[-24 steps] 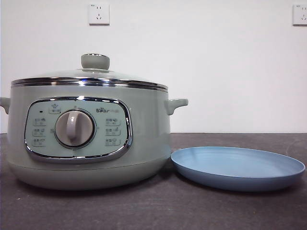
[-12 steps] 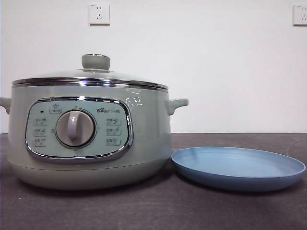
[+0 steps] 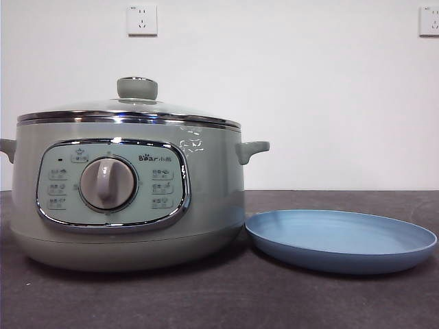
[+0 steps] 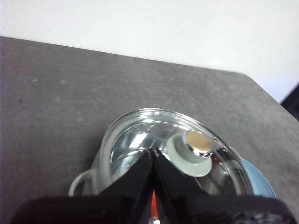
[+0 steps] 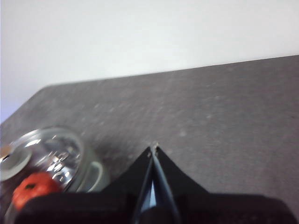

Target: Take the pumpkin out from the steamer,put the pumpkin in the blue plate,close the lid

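The steamer (image 3: 206, 199) stands at the left of the table with the lid (image 3: 130, 111) on it, its pale green knob (image 3: 136, 88) upright. The blue plate (image 3: 341, 240) lies empty to its right. The pumpkin (image 5: 35, 189) shows orange-red through the glass lid in the right wrist view. My left gripper (image 4: 154, 151) is shut and empty, held up short of the steamer. My right gripper (image 5: 154, 148) is shut and empty, above the table beside the steamer's side handle (image 5: 96, 175). Neither arm shows in the front view.
The dark grey table (image 3: 219, 301) runs to a white wall with two sockets (image 3: 141, 20). The table's rounded corner (image 4: 254, 81) shows in the left wrist view. A sliver of the plate (image 4: 259, 179) shows past the lid.
A small glint has appeared on the steamer's front wall. Steamer, lid and plate have not visibly moved.
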